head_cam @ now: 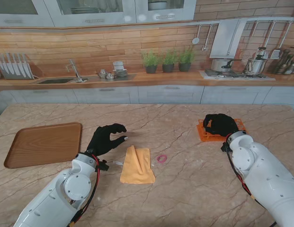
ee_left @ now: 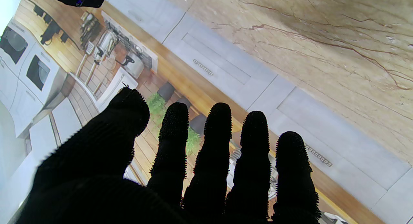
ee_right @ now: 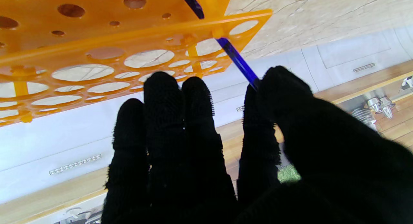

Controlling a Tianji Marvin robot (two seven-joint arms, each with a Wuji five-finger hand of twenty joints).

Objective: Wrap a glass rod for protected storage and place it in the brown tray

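Pinched the slim blue glass rod (ee_right: pixel 238 61) between thumb and forefinger of the black-gloved right hand (head_cam: pixel 220 124), rod standing through a hole of the orange perforated plastic rack (head_cam: pixel 205 133) on the marble table (head_cam: pixel 194 189), the hand itself hiding rod and most of the rack from the stand's view. Hovered the black-gloved left hand (head_cam: pixel 106 138) with fingers spread and holding nothing, between the brown wooden tray (head_cam: pixel 42 144) on its left and the folded yellow cloth (head_cam: pixel 137 164) just right of it. Left a small pink ring (head_cam: pixel 161 158) close beside the cloth's right edge, well apart from the rack.
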